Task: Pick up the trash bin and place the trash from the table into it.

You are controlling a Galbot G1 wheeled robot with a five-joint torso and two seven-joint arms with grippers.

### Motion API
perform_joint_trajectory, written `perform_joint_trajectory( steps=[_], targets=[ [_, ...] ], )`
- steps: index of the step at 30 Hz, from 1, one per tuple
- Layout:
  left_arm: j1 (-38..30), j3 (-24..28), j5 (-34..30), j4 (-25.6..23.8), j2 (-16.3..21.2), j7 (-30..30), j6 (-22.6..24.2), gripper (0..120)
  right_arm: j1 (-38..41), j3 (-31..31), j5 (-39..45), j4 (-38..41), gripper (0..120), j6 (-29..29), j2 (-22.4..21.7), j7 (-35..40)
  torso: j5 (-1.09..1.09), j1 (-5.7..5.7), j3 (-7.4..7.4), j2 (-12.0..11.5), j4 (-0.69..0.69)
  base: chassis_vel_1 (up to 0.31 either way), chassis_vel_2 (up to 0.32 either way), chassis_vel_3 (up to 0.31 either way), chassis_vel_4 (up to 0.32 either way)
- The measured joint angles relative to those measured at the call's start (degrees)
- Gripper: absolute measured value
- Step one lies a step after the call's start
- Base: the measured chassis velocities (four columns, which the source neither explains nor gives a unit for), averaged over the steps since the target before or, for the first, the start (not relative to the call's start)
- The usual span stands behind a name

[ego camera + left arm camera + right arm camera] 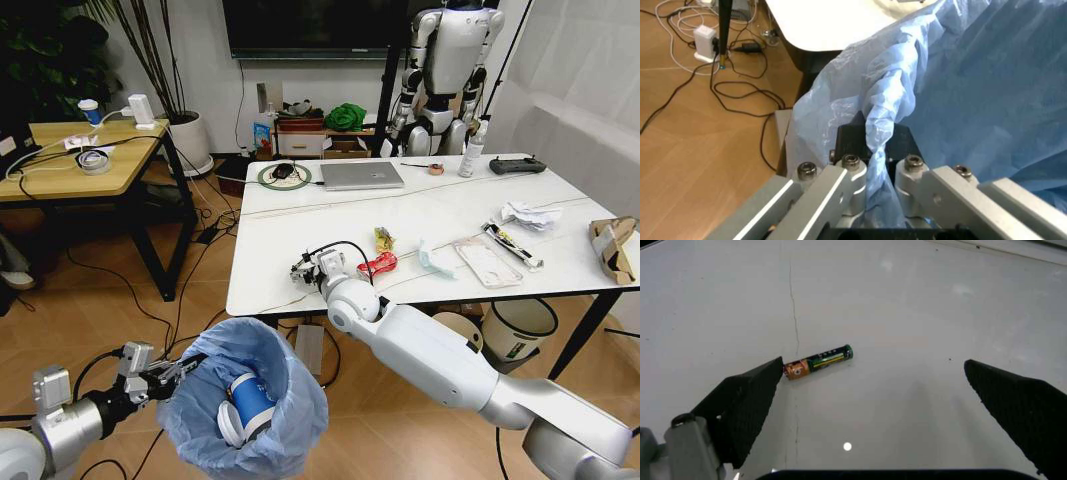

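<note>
Trash bin (245,400) rim clamped by left gripper (873,145), right gripper (873,390) spread wide over battery (818,361) on table (420,225).

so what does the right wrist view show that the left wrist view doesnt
Right wrist view alone: the open right gripper over the table, with a small battery lying near one fingertip. Left wrist view alone: the left gripper shut on the crinkled blue bag rim of the trash bin, plus wood floor with cables and a white adapter. Both share the white tabletop; in the left view just its edge.
</note>
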Motion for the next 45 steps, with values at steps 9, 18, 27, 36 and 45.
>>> perform_joint_trajectory(
  steps=[9,18,27,36,45],
  targets=[
    [-0.09,0.06,-0.02,0.08,0.05,0.03,-0.02,0,0.01,0.45,0.00,0.16,100,0.03,-1.47,0.06,0.02,0.00,0.00,0.00,0.00,0.000,0.000,0.000,0.000],
    [-0.29,0.18,-0.07,0.09,0.23,0.06,-0.02,0,-0.15,2.14,0.20,1.76,100,-0.10,-4.86,0.25,0.01,0.00,0.00,0.00,-0.02,0.000,0.000,0.000,0.000],
    [-0.13,-0.02,-0.09,-0.23,0.08,0.06,-0.02,0,0.51,1.23,0.20,0.19,100,4.40,-2.54,-1.89,0.01,0.00,0.00,0.00,0.02,0.000,0.000,0.000,0.000],
    [0.07,-0.10,0.01,-0.46,-0.35,0.08,-0.02,0,-0.63,2.55,0.73,-2.28,100,7.00,-2.66,-6.04,0.01,0.00,0.00,0.00,0.00,0.000,0.000,0.000,0.000],
    [0.11,-0.06,0.09,-0.87,-0.39,-0.14,-0.02,0,-1.65,3.89,1.66,-2.51,98,7.41,-3.36,-7.90,0.01,0.00,0.00,0.00,-0.01,0.000,0.000,0.000,0.000]
  ],
)
